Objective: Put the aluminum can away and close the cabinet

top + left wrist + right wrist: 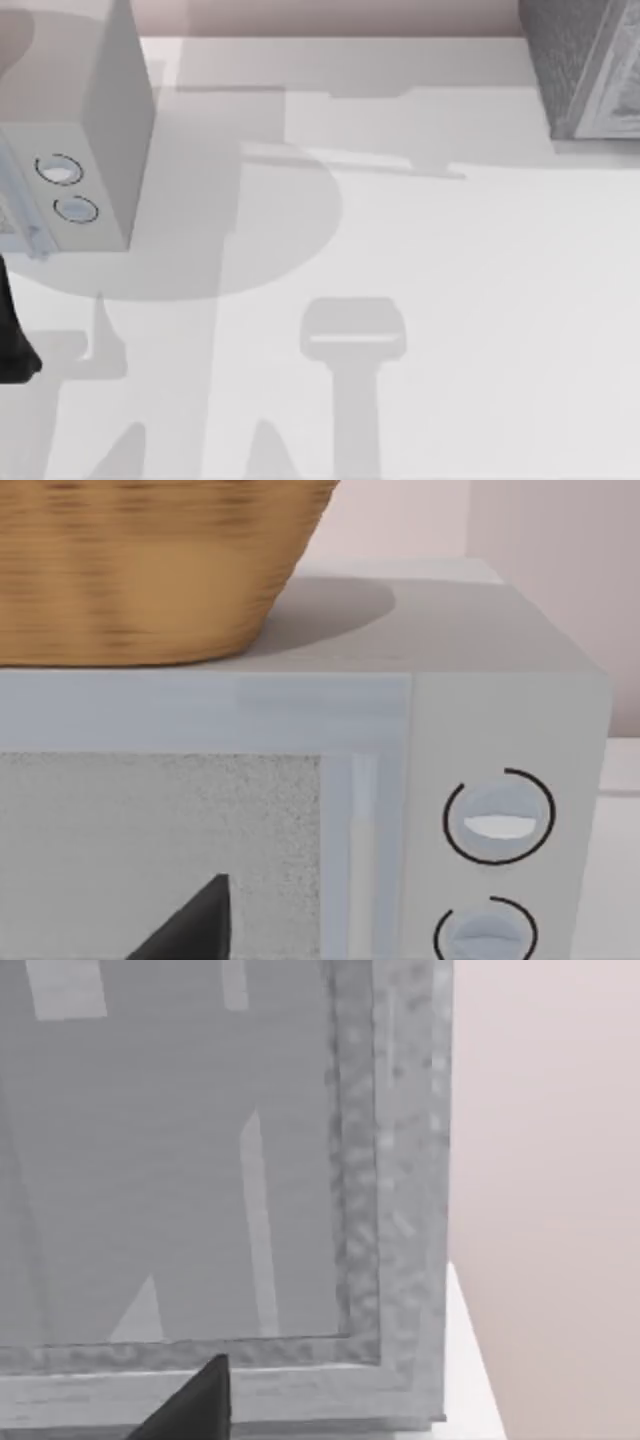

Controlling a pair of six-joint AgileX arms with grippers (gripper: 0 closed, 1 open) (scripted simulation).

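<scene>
**Facing the cabinet front, can unaccounted for**

Facing the cabinet (pixel 400 1210) squarely, the right wrist view takes in its dark speckled frame and pale door panel (pixel 170 1160), which looks flush with the frame, so I judge the door shut or very nearly so. From the top view the cabinet (pixel 585 65) sits at the far right corner of the table (pixel 420 300). A dark fingertip (pixel 200 1400) of the right gripper pokes into the wrist view; whether its jaws are open, closed or holding anything, I cannot tell.

On the left side of the table stands a pale grey box with two round dials (pixel 70 185), with a woven basket (pixel 150 570) resting on its top. The left arm (pixel 15 340) sits at the left edge of the top view, its wrist camera looking at that box's front; a dark fingertip (pixel 195 925) shows there too, and the state of those jaws I also cannot tell.

I cannot place the aluminum can, so whether it is already inside is unknown.

Risks, as I judge them: pressing a door that is already closed could shove the whole cabinet backward or off the table's corner. If the can is still held, pushing with that gripper could crush or drop it.
</scene>
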